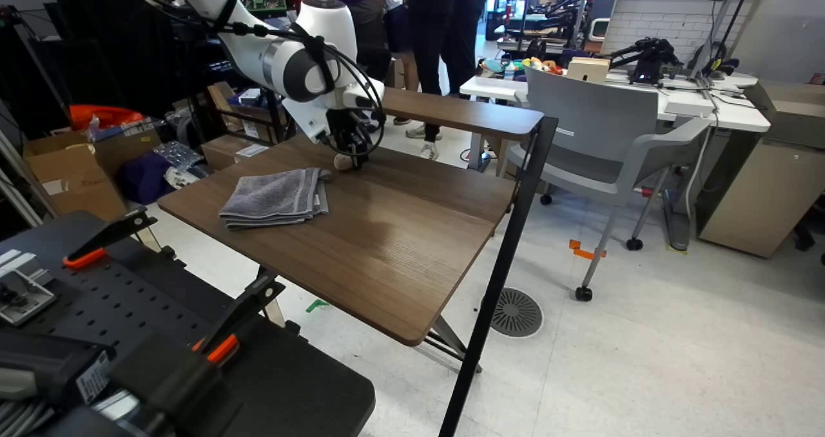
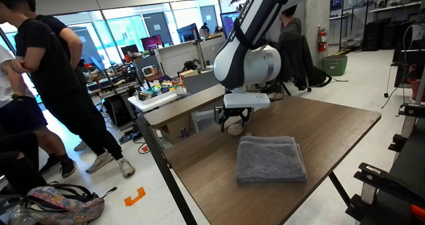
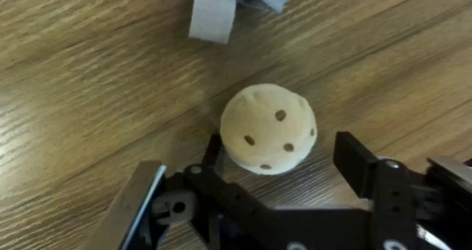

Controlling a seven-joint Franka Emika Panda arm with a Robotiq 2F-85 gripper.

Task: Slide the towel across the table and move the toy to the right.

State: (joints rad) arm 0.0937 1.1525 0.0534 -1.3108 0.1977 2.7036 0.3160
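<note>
Towel [image 2: 270, 160], grey and thick-piled, folded in several layers into a rough square, lies flat on the dark brown wooden table [image 2: 212, 185]. Its top is slightly rumpled, and in an exterior view a lighter stripe runs near one edge. A pale tag [image 3: 212, 16] pokes out from its side in the wrist view. Just past one corner of the towel, with bare wood between them, sits the toy [image 3: 268, 130]: a small round ball, far smaller than the towel, cream to tan, softly creased along its rim, with five brown spots showing. Beside that same corner of the towel, the black gripper [image 3: 279, 141] reaches down with its fingers [image 3: 350, 161] parted around the toy. It is released: a clear gap shows on one side, while the opposite fingertip sits right at the toy's edge, touching or not I cannot tell.
</note>
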